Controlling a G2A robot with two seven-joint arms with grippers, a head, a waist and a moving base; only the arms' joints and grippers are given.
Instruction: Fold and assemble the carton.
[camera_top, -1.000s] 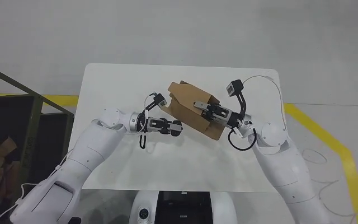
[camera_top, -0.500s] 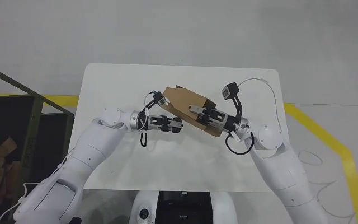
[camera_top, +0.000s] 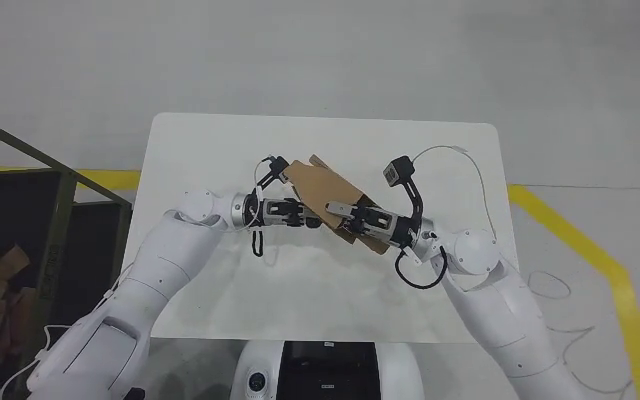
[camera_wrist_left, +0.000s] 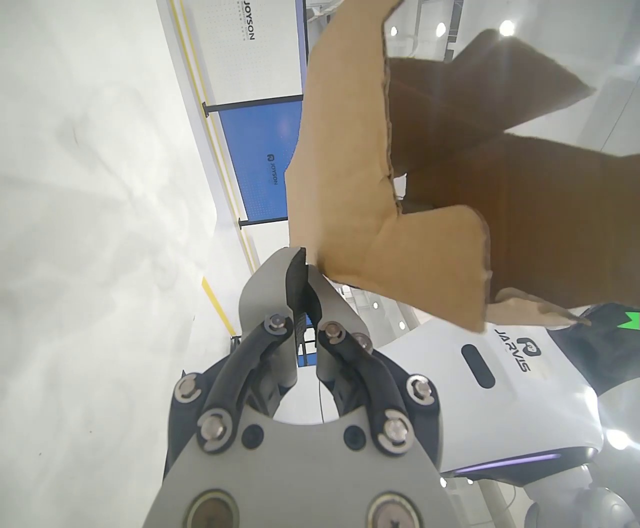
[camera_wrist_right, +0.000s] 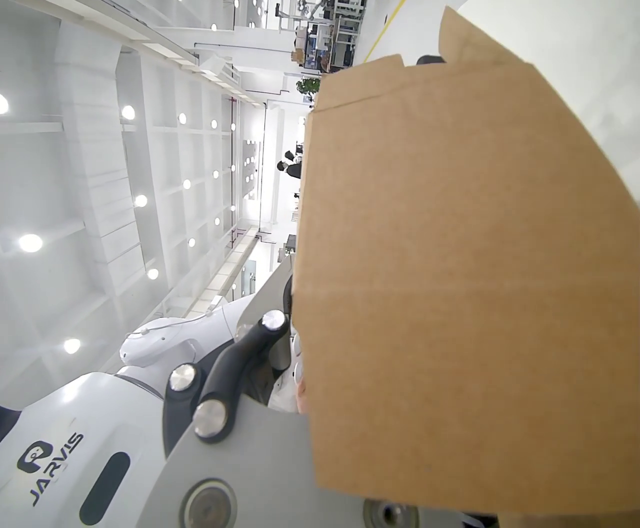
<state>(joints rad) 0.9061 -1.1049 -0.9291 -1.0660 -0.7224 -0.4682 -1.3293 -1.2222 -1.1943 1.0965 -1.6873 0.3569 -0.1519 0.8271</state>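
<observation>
Logo lettering on white wall panel (camera_wrist_left: 250, 45); same on blue board (camera_wrist_left: 265, 150).

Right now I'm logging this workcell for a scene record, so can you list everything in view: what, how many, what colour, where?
carton: one, brown, partly folded with flaps open, held above the middle of the table between the two arms
table: one, white, in front of the robot
floor line: one, yellow, on the grey floor, passing behind the table on both sides
frame: one, dark metal, on the floor beside the table on the robot's left
left end effector: one, grey and black, shut, tip at the edge of a carton flap
right end effector: one, grey and black, clamped on a carton panel
</observation>
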